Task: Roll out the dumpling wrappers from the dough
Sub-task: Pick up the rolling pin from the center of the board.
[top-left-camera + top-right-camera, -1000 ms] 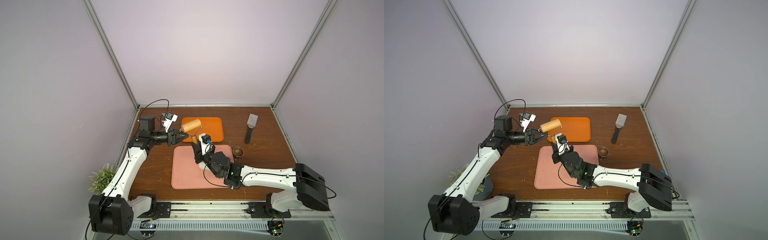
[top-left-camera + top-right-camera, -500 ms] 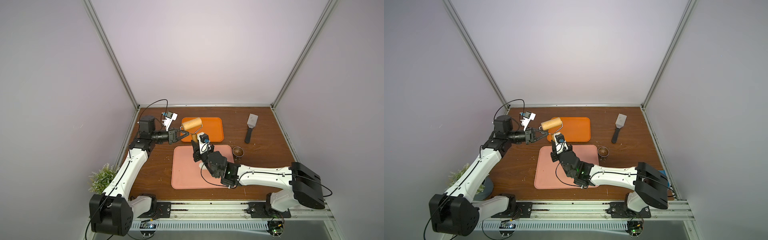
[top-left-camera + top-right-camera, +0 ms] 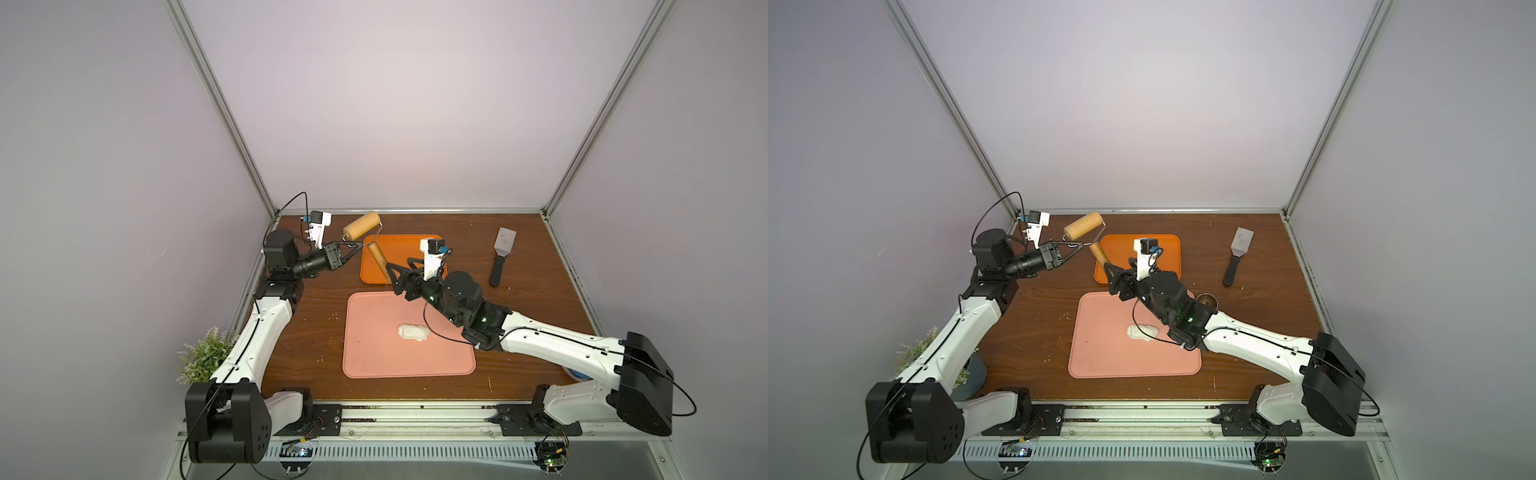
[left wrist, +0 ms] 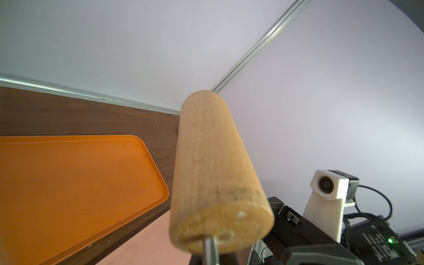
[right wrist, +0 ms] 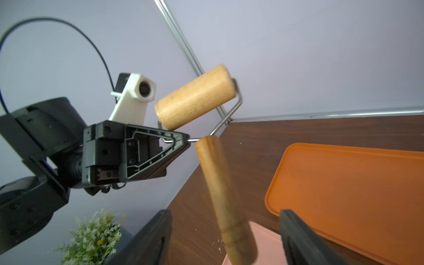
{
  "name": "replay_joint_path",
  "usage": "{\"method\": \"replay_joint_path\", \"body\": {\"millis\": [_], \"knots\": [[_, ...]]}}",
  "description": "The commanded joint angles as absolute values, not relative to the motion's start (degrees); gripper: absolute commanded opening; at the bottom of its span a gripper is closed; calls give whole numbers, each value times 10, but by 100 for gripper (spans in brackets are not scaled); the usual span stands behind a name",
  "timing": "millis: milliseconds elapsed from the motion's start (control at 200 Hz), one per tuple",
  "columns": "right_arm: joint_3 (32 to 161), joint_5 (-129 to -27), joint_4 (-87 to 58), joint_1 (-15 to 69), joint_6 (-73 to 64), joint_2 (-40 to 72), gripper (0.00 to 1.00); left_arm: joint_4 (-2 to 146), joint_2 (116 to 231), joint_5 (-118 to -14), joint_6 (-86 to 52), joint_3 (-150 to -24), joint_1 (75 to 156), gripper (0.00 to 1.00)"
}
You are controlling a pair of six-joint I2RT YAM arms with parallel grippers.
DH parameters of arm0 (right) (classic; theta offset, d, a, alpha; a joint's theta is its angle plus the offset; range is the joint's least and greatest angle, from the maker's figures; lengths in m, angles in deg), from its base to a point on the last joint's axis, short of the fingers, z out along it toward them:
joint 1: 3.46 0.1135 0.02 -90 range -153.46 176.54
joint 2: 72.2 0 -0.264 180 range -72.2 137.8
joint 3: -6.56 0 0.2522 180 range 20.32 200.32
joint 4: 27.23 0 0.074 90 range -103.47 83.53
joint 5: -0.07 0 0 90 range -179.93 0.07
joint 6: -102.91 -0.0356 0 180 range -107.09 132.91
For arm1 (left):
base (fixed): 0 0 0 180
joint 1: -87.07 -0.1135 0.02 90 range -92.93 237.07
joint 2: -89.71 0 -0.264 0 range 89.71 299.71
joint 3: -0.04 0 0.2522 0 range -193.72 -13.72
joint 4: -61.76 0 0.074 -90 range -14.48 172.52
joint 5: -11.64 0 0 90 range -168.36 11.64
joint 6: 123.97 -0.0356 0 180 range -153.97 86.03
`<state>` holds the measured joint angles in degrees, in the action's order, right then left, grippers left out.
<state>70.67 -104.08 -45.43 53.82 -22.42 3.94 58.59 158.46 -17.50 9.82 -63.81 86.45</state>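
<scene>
Handover geometry above the bench. The left pincer is clamped on the wire yoke of the roller and holds it in the air, with the drum at 12 o'clock from the pincer's tips. The wooden handle hangs from the yoke, its long axis running from 11 to 5 o'clock in both top views. Its lower end sits between the jaws of the right pincer. These stand wide, and the right wrist view shows clear space on either side of the handle. The handle points straight into the right pincer, so a grasp there probably needs only a closing, with no sideways correction. The dough, an uncut lump, lies on the pink mat at about 6 o'clock from the right pincer, which is the nearer of the two. No wrappers show yet. The orange tray is bare.
</scene>
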Motion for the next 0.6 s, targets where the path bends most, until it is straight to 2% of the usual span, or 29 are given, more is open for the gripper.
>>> {"method": "replay_joint_path", "body": {"millis": [0, 50, 190, 350, 595], "knots": [[613, -963, -673, 534, -364, 22, 66, 431, 1581, -201, 209, -622, 860, 0], [594, -952, -714, 521, -404, 29, 65, 392, 1582, -201, 240, -611, 860, 0], [649, -940, -645, 505, -461, 71, 68, 274, 1587, -199, 338, -580, 860, 1], [637, -940, -781, 500, -499, 119, 77, 231, 1584, -207, 369, -556, 860, 1], [670, -910, -879, 478, -547, 203, 71, 231, 1577, -207, 380, -551, 860, 1]]}}
